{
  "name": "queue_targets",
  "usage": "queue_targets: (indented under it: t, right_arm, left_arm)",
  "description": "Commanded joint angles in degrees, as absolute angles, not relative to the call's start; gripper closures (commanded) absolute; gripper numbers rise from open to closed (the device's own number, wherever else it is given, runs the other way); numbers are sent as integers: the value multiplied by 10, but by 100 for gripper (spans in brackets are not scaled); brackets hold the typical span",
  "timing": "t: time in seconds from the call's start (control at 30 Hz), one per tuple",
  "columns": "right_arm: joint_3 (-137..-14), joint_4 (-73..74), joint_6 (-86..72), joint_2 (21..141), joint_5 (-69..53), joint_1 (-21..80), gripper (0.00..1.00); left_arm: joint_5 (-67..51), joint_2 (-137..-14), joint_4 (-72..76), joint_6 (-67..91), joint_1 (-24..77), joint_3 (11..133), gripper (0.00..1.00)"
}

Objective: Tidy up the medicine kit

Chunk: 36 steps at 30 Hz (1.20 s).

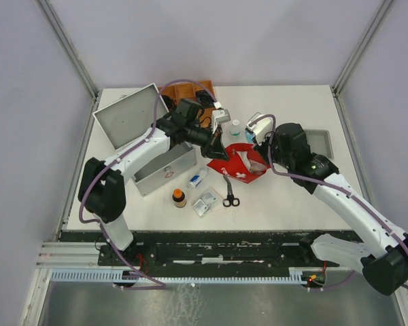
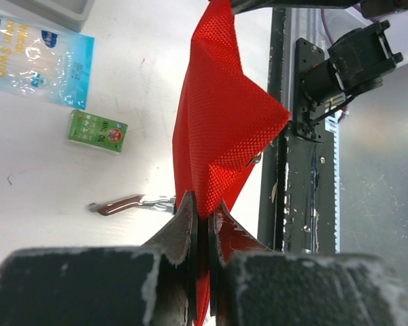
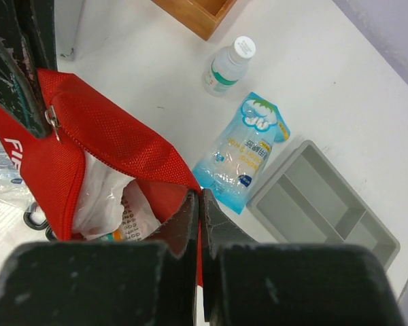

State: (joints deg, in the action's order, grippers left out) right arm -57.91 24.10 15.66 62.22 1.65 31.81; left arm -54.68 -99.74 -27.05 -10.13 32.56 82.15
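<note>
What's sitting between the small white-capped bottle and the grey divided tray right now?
A light blue plastic pouch lies flat on the table between the bottle and the tray; the right wrist view shows it.

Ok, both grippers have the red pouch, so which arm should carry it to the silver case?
Left, likely. The left gripper is shut on the red pouch, and the open silver case sits beside that arm. The right gripper, also shut on it, is farther off.
</note>
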Motion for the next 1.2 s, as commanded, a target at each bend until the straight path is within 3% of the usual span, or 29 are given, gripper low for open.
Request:
queue_targets:
  t: [0.0,0.33,0.7,0.8,1.07,1.17]
  right_arm:
    - [-601,214,140,611,8,307,99]
    - [-568,235,180,613,-67,305,98]
    - [-603,298,195,644,-144,306,69]
    - [-612,307,193,644,-134,304,56]
    - [-616,307,194,630,-72,268,47]
    - [-607,313,201,625,-93,224,38]
  left_arm:
    - [-508,-994,-276,-96,320,841,97]
    - [-541,-991,-193,2,287,825,97]
    - [-553,-971,-154,28,280,806,97]
    - [-548,-965,-155,19,280,802,97]
    - [-580,-957,-175,-16,278,798,97]
    - [-599,-952,-176,-27,277,796,97]
